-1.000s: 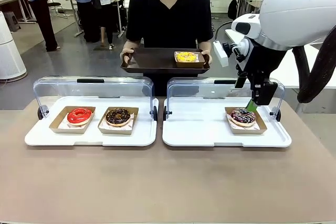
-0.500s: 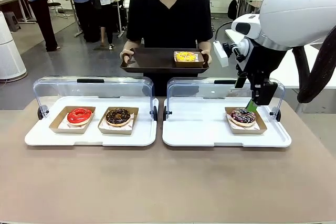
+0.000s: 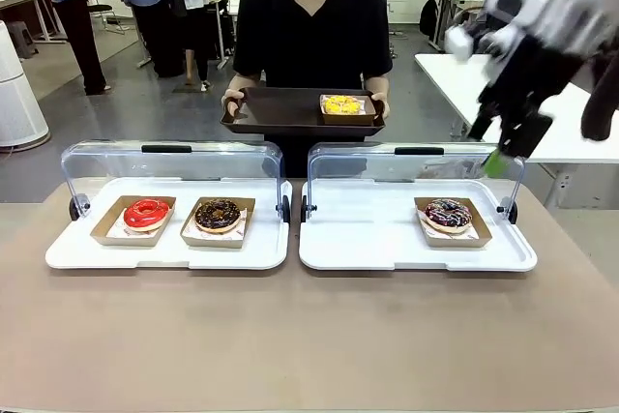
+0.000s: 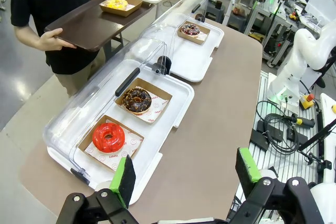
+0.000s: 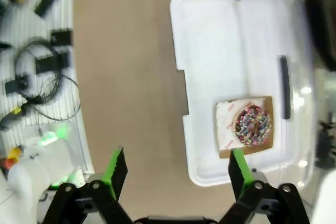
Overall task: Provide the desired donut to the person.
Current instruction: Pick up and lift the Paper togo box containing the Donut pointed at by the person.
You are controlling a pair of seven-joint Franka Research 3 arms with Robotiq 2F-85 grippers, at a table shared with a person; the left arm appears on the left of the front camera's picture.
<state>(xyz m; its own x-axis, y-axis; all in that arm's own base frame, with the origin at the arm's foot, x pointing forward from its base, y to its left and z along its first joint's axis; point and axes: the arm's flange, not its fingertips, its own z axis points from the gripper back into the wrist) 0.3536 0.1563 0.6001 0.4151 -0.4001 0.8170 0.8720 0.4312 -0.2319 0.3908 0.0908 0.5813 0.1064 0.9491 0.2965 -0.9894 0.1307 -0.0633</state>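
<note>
Green pads, right: your right gripper (image 5: 177,171) has its jaws spread wide, with nothing between them.
Green pads, left: your left gripper (image 4: 185,174) is spread wide too and holds nothing. It hangs high over the near side of the table (image 3: 309,336).
What changed: a second ago the tip of your right gripper hung just over the sprinkle donut (image 3: 448,212). Now it has swung up and off to the right. It looks blurry there, by the right end of the clear lid (image 3: 416,157).
Sprinkle donut: it lies in its paper box (image 3: 479,229) on the right white tray (image 3: 368,239), in the same spot as before.
Yellow donut: the yellow donut (image 3: 342,103) sits in its own box at the right end of the brown tray (image 3: 280,113). The person (image 3: 311,26) holds that tray with both hands at the far side of the table.
Which way: both donuts lie flat with the hole up. They are round, so they have no long side. The brown tray's long side runs left to right and is level.
Other donuts: a red donut (image 3: 146,212) and a chocolate donut (image 3: 218,213) sit side by side on the left white tray (image 3: 164,253).
</note>
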